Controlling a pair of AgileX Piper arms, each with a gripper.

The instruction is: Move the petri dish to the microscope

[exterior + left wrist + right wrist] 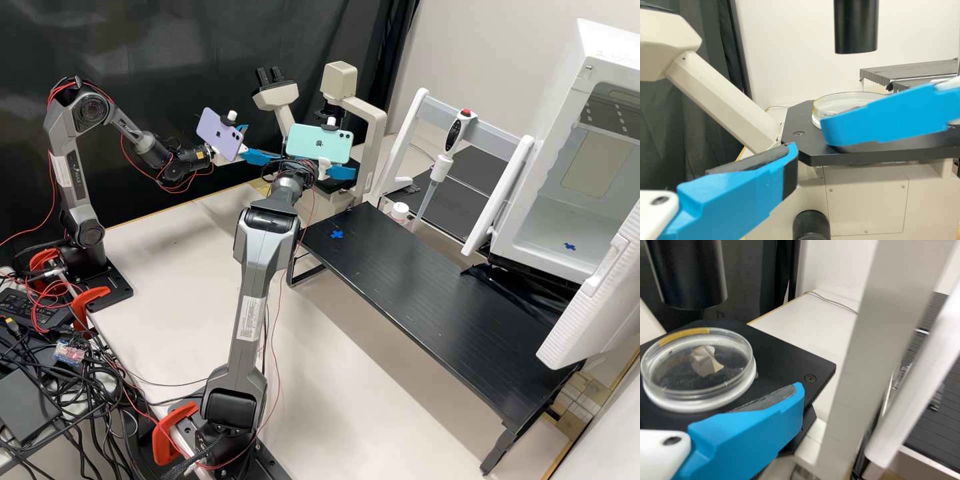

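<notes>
Petri dish (700, 404), clear and lidded, sits flat on the black stage (785, 357) of the microscope (377, 137), below a black cylinder (856, 27). A yellowish strip (682, 336) runs along part of its rim, and a pale, angular shape (706, 361) shows through the top.

The left pincer (265, 143), on the arm with the purple phone (217, 137), is beside the microscope. Its two blue fingers stand wide apart with nothing between them; in the left wrist view one passes in front of the dish, and whether it touches cannot be told.

The right pincer (340, 173), on the arm with the mint phone (319, 144), is at the stage with its fingers spread. In the right wrist view one blue finger (747, 437) lies near the dish; contact is unclear. The pincer has no hold on the dish.

The arms stand at the pale counter (173, 247). To the right of the microscope in the high view are a low black platform (400, 260) with a blue cross (337, 234), a pipette (455, 130) upright on a white stand (407, 140), a small white bottle (400, 212) and an open white cabinet (520, 223).
</notes>
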